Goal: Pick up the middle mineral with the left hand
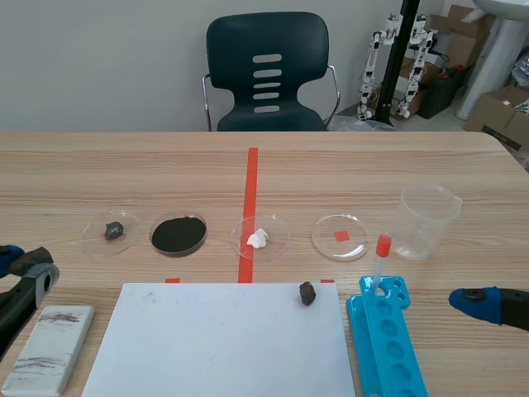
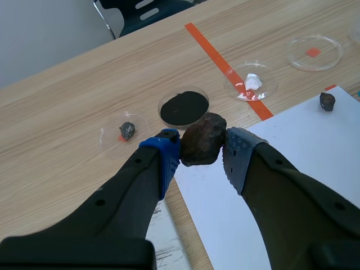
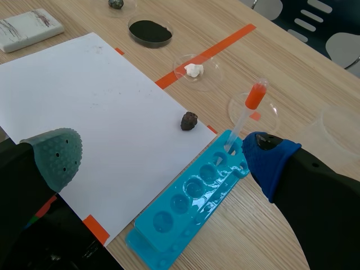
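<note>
Left pincer [image 2: 202,153]: closed on the mineral [image 2: 203,138], jaws partway apart because the lump fills the gap. The pads [image 2: 167,153] bear on opposite flanks, blue at 9 o'clock of the stone, grey-green at 3. The contact sits at the pad tips, not deep in the jaws, so the grip looks adequate but not generous.

The mineral is a dark brown, rough lump. It sits to the left of the white sheet [image 2: 304,140], and I read it as off the table [image 2: 56,169]. Pick looks done or nearly so.

Outward from my pincer:
- 12 o'clock: the dish of black powder [image 2: 184,107].
- 10 o'clock: a grey stone [image 2: 127,130] in its own clear dish.
- 1 o'clock: a white lump [image 2: 252,82] in a dish on the tape line.
- 2 o'clock: a small dark stone [image 2: 327,101] loose on the sheet's far edge.

One sample per dish presumably keeps the specimens from mixing, and the sheet reads as the work area. The white tile [image 1: 50,347] lies just under my arm, at 9 o'clock of the sheet.

Right pincer [image 3: 160,160]: wide open, holding nothing, raised at the table's 4 o'clock. The blue tray [image 3: 147,239] and dropper [image 3: 247,112] are ahead of it. It is well apart from me, so no interference on the lift.
</note>
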`<state>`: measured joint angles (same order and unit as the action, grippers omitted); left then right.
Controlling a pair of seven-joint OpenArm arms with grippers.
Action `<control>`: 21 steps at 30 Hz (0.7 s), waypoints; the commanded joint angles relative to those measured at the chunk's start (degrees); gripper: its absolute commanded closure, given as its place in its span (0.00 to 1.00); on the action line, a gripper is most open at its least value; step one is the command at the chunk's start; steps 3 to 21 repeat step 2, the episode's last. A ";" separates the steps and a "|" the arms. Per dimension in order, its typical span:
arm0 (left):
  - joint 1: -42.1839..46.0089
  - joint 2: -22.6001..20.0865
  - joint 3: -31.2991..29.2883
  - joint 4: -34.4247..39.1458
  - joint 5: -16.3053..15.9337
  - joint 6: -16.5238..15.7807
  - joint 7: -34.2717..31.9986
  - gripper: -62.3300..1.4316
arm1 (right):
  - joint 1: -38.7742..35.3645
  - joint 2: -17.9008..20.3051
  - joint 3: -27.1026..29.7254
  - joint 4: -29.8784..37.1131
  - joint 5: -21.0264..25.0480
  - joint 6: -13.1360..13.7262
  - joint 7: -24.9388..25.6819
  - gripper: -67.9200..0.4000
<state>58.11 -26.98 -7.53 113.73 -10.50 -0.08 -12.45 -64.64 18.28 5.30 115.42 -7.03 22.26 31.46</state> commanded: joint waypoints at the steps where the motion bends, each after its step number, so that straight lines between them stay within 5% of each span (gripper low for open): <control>1: -0.20 0.28 0.11 0.61 -0.37 0.31 -1.05 0.80 | -0.11 0.15 0.52 0.50 0.63 -0.15 0.81 0.13; 21: -0.20 0.28 0.11 0.61 -0.37 0.31 -1.05 0.80 | -0.11 0.15 0.52 0.50 0.63 -0.15 0.81 0.13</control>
